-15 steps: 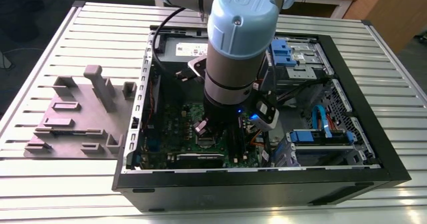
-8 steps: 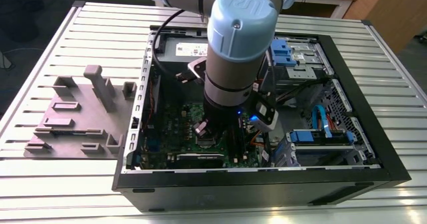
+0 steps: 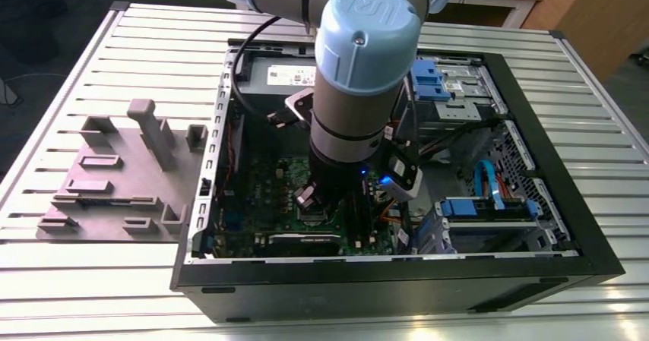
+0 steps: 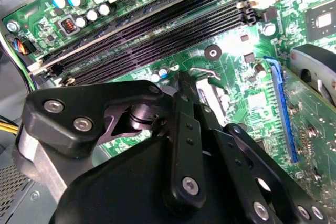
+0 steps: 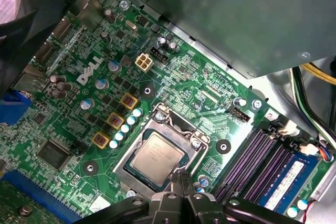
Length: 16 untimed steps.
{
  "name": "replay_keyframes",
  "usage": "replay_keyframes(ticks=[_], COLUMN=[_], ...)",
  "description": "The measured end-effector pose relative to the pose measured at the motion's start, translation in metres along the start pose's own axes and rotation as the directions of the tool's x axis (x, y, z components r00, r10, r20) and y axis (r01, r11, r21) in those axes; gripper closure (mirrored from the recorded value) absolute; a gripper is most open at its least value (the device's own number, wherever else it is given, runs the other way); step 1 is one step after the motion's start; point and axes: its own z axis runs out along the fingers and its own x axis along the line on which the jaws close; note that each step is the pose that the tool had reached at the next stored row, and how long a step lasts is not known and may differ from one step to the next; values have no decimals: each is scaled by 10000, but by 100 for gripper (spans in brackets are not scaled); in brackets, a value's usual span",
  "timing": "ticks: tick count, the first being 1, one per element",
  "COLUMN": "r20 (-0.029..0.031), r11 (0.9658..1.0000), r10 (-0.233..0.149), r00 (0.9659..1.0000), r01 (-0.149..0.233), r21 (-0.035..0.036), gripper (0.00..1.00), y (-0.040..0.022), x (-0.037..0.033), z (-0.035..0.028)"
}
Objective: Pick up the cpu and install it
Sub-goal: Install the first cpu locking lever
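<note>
In the first wrist view the cpu point(image 5: 157, 157), a small square chip with a silvery top, lies flat inside the dark socket with its metal frame point(image 5: 169, 120) on the green motherboard point(image 5: 79, 124). My gripper point(image 5: 181, 182) hovers just past one edge of the socket, its two thin black fingers pressed together with nothing between them. In the second wrist view the same fingers point(image 4: 185, 103) point down at the board beside the socket's metal lever point(image 4: 206, 71). In the exterior view the arm point(image 3: 350, 90) reaches down into the open computer case point(image 3: 396, 276).
Long black memory slots point(image 4: 157, 30) run beside the socket, and a blue memory stick point(image 5: 286, 174) sits in one. The grey power-supply box point(image 5: 226, 14) overhangs the board. Cables and blue drive bays point(image 3: 487, 208) crowd the case's right. A grey fixture point(image 3: 112, 174) stands on the slatted table.
</note>
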Motion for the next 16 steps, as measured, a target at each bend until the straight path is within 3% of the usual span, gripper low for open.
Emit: replay_keyframes(ticks=[16], r20=[21], r11=[9999], r10=[-116], r00=[9999], r01=[116], r21=[-26], gripper=[90], y=[-21], x=[15], z=[-16])
